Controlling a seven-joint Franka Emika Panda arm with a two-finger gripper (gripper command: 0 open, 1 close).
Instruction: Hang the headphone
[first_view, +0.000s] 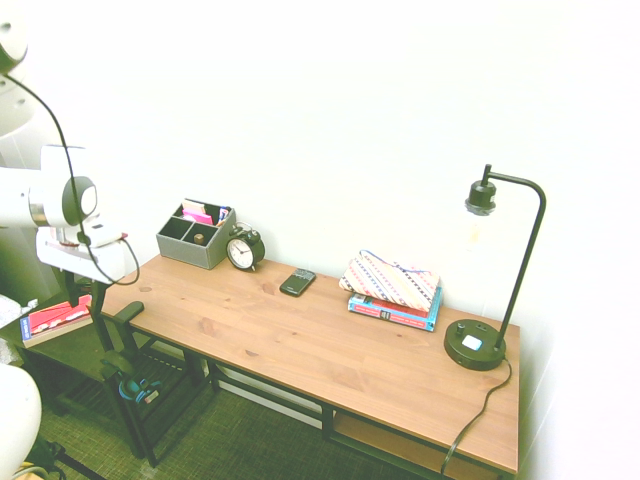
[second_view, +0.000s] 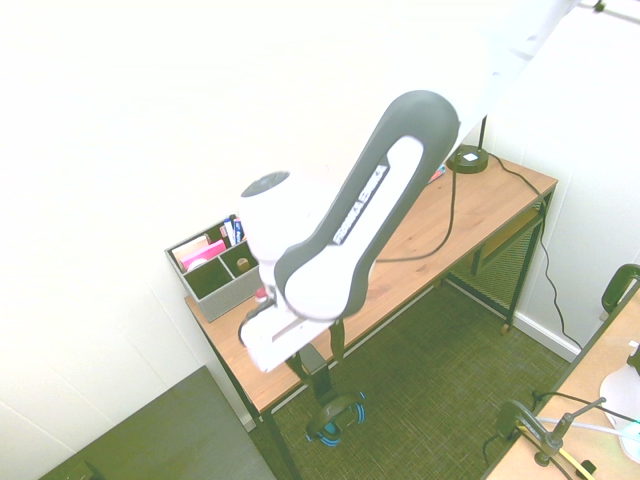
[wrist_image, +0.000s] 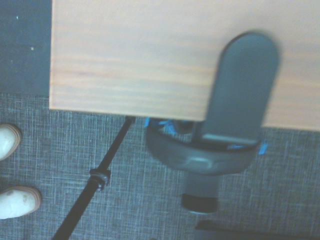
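The headphone (first_view: 135, 387), black cups with blue trim, hangs below the desk's left end from a black clamp-on hanger (first_view: 126, 312). From the other side the headphone (second_view: 335, 415) shows by the desk leg, just below the desk top. My gripper (first_view: 98, 290) is above the hanger and the desk (first_view: 330, 345) corner, well clear of the headphone and holding nothing. The white hand of the gripper (second_view: 285, 358) hovers over the desk edge. In the wrist view the hanger's pad (wrist_image: 245, 90) lies on the wood, with the headphone (wrist_image: 205, 156) under it.
At the desk's back stand a grey organiser (first_view: 195, 238), an alarm clock (first_view: 243, 250), a phone (first_view: 297, 282), books under a patterned cloth (first_view: 392, 290) and a lamp (first_view: 477, 345). A red book (first_view: 55, 318) lies on a low shelf at the left.
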